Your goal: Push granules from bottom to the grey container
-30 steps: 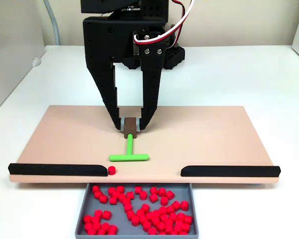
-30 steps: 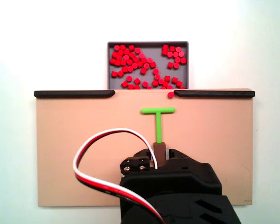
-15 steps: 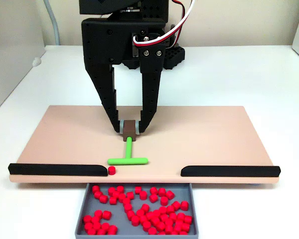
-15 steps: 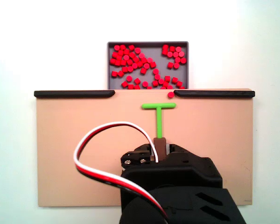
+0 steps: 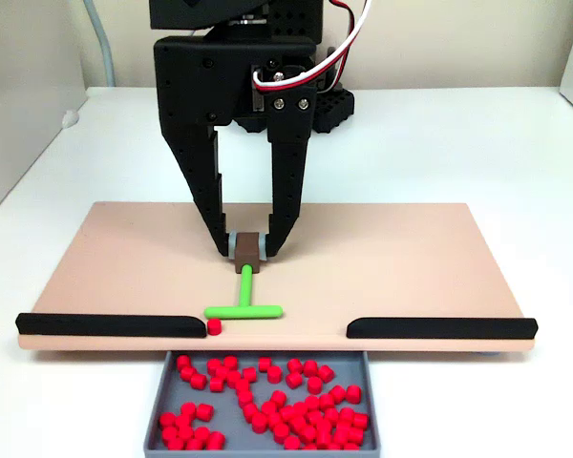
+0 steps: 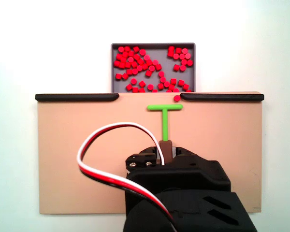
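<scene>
My black gripper (image 5: 248, 248) (image 6: 166, 153) is shut on the brown handle block of a green T-shaped pusher (image 5: 244, 302) (image 6: 164, 115). The pusher's crossbar lies on the tan board (image 5: 411, 258) (image 6: 77, 154), close to the gap between two black strips. One red granule (image 5: 214, 326) (image 6: 177, 98) rests at the board's edge, just off the crossbar's end and beside a strip's tip. The grey container (image 5: 158, 405) (image 6: 157, 45) sits just past that gap and holds several red granules (image 5: 277, 396) (image 6: 145, 67).
Two long black strips (image 5: 105, 324) (image 5: 441, 328) (image 6: 77, 97) (image 6: 222, 97) line the board's edge on either side of the gap. A red, white and black cable (image 6: 101, 145) loops off the arm. White table surrounds the board.
The gripper has carried the green pusher a little toward the container, so the crossbar is nearer the gap. The lone granule at the edge has stayed put.
</scene>
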You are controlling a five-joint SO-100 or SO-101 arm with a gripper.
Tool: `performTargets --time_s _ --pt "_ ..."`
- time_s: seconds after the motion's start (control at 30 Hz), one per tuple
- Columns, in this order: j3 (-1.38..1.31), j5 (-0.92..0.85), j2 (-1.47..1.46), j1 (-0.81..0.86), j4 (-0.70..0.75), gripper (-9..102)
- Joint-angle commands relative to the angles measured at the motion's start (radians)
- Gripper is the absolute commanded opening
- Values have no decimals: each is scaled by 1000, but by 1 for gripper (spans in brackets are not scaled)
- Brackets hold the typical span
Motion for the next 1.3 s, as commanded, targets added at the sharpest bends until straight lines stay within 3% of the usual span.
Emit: performTargets --time_s 0.0,1.27 --pt "-12 20 -25 -8 5 0" --pt "-57 63 -61 -40 5 0"
